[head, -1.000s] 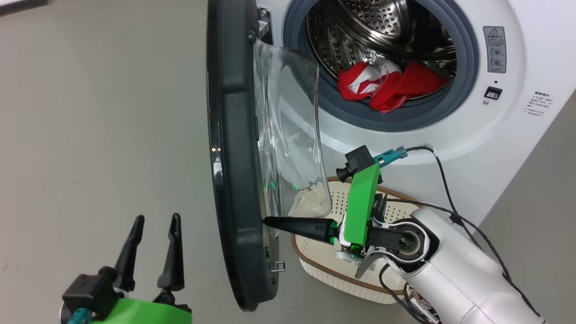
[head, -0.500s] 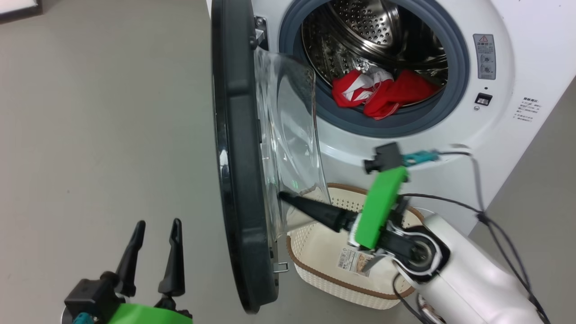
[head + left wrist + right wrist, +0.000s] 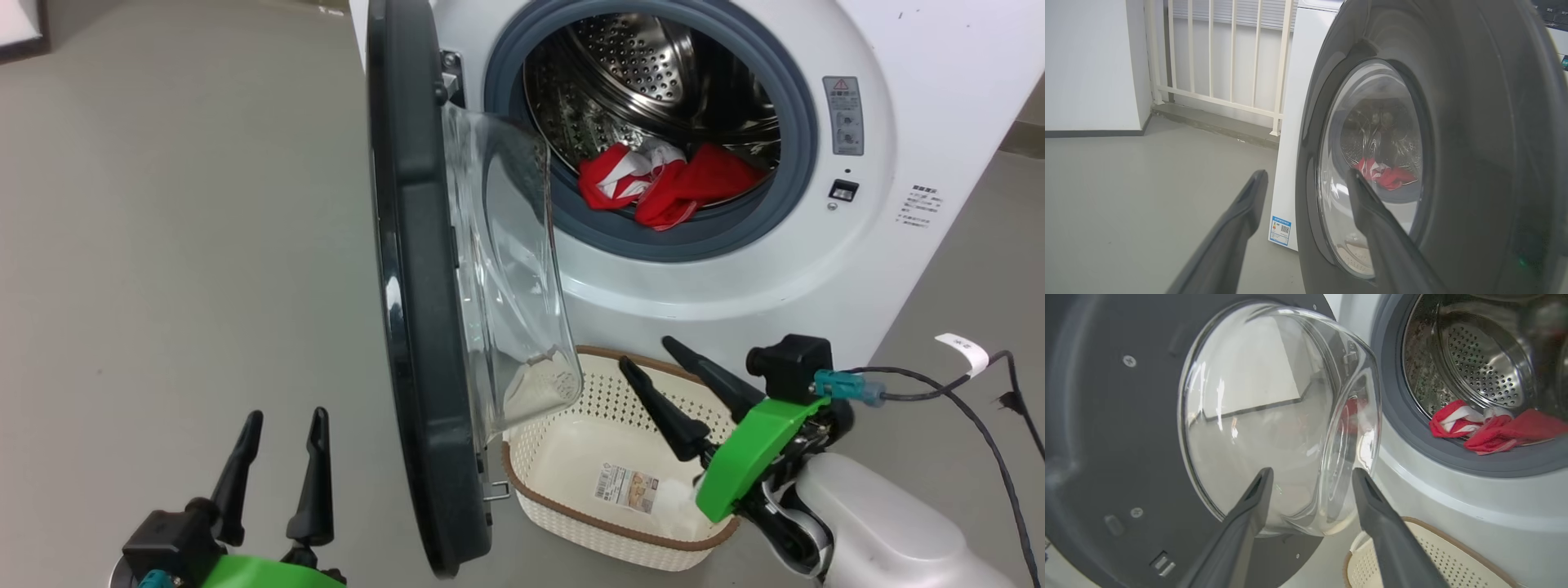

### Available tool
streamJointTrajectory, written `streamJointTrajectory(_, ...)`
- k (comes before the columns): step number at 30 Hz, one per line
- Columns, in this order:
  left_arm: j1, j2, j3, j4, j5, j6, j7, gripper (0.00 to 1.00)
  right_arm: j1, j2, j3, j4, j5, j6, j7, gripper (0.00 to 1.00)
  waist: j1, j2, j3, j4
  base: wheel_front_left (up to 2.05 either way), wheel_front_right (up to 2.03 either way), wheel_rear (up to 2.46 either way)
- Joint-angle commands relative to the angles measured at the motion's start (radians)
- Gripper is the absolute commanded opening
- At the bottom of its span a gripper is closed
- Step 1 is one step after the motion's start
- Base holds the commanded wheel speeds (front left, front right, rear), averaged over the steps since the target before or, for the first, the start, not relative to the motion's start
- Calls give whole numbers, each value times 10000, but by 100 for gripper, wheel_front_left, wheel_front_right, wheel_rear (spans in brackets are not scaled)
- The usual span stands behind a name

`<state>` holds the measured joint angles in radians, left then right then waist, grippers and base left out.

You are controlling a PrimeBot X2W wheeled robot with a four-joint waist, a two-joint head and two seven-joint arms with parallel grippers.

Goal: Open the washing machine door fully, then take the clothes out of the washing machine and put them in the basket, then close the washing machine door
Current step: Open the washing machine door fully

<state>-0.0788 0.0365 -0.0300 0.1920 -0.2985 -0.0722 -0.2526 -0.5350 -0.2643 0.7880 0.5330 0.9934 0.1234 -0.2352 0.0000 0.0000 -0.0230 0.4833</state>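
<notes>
Door (image 3: pixel 416 327) stands swung out, edge-on in the head view: glossy black rim, clear bulging glass bowl (image 3: pixel 506 269) facing the washer (image 3: pixel 898 82). Clothes (image 3: pixel 669 184), red with white trim, lie crumpled at the front lip of the perforated steel drum (image 3: pixel 645 73), against the grey rubber ring (image 3: pixel 710 241). Basket (image 3: pixel 571 523), cream perforated plastic with a brown rim, sits on the grey floor (image 3: pixel 163 245) below the drum opening, beside the door's lower edge; label (image 3: pixel 629 487) on its bottom. Right hand (image 3: pixel 645 351) over the basket, fingers spread, gripping nothing. Left hand (image 3: pixel 282 425) on the door's outer side, fingers spread, empty.
</notes>
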Motion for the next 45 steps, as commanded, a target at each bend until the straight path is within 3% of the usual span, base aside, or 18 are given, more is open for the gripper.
streamJointTrajectory(1, -156, 137, 359, -207, 147, -66, -92, 100, -177, 14, -37, 77, -522, 73, -197, 100, 0, 0, -46, -74, 0, 0, 0)
streamJointTrajectory(4, -118, 149, 369, -230, 217, -74, -92, 100, -141, 229, -1120, 330, -2041, 73, -256, 100, 0, 0, -64, -152, 0, 0, 0)
streamJointTrajectory(10, -73, 172, 400, -191, 393, -113, -92, 100, 1175, 1145, -3999, -598, -5206, 73, -263, 100, 0, 0, -73, -251, 0, 0, 0)
streamJointTrajectory(14, -80, 217, 395, -177, 488, -169, -92, 100, 2000, 1594, -4911, -1244, -6460, 73, -264, 100, 0, 0, -66, -310, 0, 0, 0)
streamJointTrajectory(23, -35, 195, 473, -217, 489, -193, -92, 100, 3184, 2024, -6091, -2341, -7352, 73, -265, 100, 0, 0, -50, -400, 0, 0, 0)
streamJointTrajectory(39, 52, 165, 490, -118, 430, -222, -92, 100, 3727, 2132, -6233, -2522, -7376, 73, -265, 100, 0, 0, -90, -470, 0, 0, 0)
streamJointTrajectory(41, 64, 163, 484, -120, 406, -225, -92, 74, 3760, 2133, -6229, -2476, -7377, 73, -265, 100, 0, 0, -86, -483, 0, 0, 0)
streamJointTrajectory(42, 64, 163, 484, -120, 406, -225, -92, 74, 3760, 2133, -6229, -2476, -7377, 73, -265, 100, 0, 0, -86, -483, 0, 0, 0)
streamJointTrajectory(43, 69, 162, 480, -114, 396, -225, -92, 48, 3767, 2134, -6227, -2463, -7372, 73, -265, 100, 0, 0, -77, -491, 0, 0, 0)
streamJointTrajectory(44, 69, 162, 475, -105, 384, -226, -92, 33, 3778, 2135, -6228, -2446, -7370, 73, -265, 100, 0, 0, -73, -495, 0, 0, 0)
streamJointTrajectory(45, 68, 161, 474, -105, 369, -225, -92, 5, 3788, 2135, -6231, -2422, -7370, 73, -265, 100, 0, 0, -67, -501, 0, 0, 0)
